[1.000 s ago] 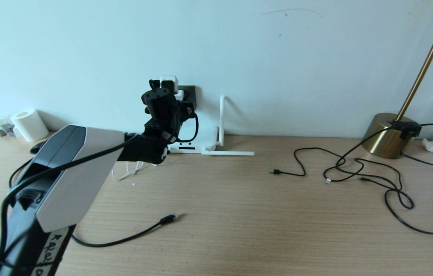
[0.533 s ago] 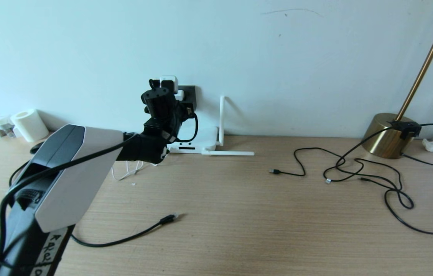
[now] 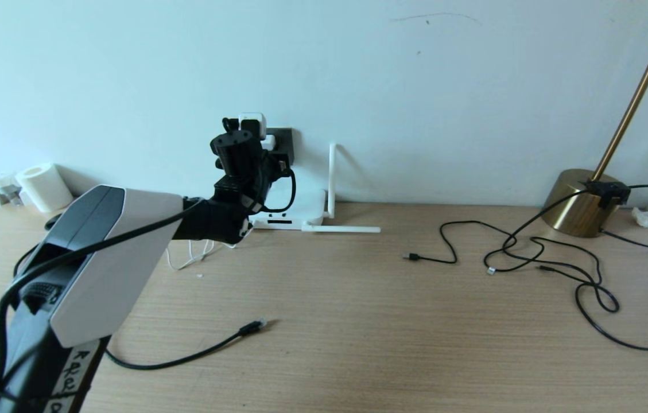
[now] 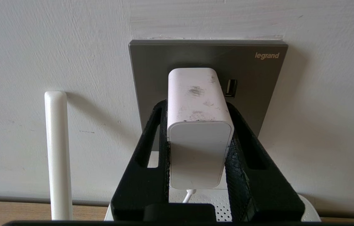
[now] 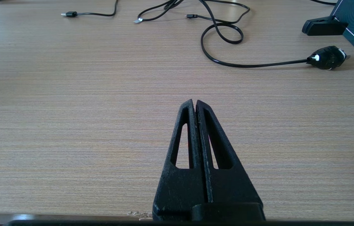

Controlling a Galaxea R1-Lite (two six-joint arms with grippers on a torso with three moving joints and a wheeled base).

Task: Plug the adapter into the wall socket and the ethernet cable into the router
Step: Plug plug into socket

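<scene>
While the left gripper [image 4: 199, 135] clamps the adapter [image 4: 197, 125] between its fingers [image 4: 238, 175], the plug's front meets the wall socket [image 4: 252, 81]; how deep the pins sit is hidden. Router [image 3: 295, 215] lies on the surface just below the fingers, ethernet cable [image 3: 252, 327] loose well behind them, nearer the robot. Step in hand: seating the adapter. Next, judged: a straight push, release, then fetch the cable. Right gripper [image 5: 195, 106], fingers closed on nothing, rests over bare surface. Against a second ago: grip and socket contact unchanged.
</scene>
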